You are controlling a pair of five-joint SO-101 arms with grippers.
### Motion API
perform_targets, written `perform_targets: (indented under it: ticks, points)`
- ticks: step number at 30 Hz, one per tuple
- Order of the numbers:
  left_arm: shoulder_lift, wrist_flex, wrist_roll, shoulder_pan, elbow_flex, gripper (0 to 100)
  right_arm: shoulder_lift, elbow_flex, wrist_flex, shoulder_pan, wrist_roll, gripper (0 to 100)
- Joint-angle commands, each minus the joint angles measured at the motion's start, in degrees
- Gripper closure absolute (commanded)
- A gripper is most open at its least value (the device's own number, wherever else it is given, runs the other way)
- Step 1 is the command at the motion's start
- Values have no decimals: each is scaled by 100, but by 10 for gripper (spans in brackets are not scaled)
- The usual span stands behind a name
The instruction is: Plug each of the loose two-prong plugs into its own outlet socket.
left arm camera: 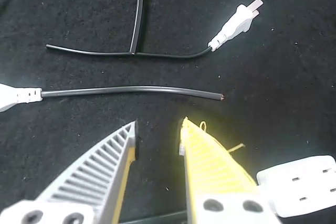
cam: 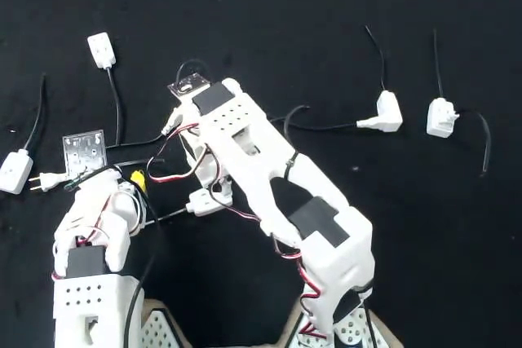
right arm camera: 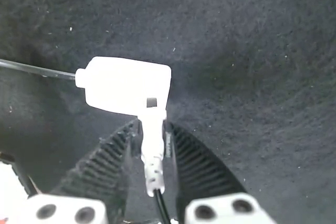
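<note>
So the right end effector [right arm camera: 152, 125] is clamped tight on a white plug [right arm camera: 152, 150], and the plug's front end sits right up against a white socket block [right arm camera: 126, 85] just past the fingertips. The left end effector [left arm camera: 157, 129] is spread open with nothing in it, hanging over the black tabletop [left arm camera: 294, 103]. A black cable [left arm camera: 131, 92] lies across just ahead of its tips, the loose two-prong plug [left arm camera: 239, 22] is well beyond that, and the same white socket [left arm camera: 299, 184] sits just beside the yellow finger.

Bright even light, white socket [right arm camera: 126, 85] washed out, shadows faint
</note>
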Motion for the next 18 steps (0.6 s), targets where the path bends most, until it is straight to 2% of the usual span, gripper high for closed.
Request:
perform_targets:
  ticks: [1, 18]
  points:
    - [18, -53, 70, -84, -391, 855, -13, -119, -26, -9, -62, 988]
    - [18, -53, 70, -84, -400, 855, -13, -171, 79, 9, -18, 988]
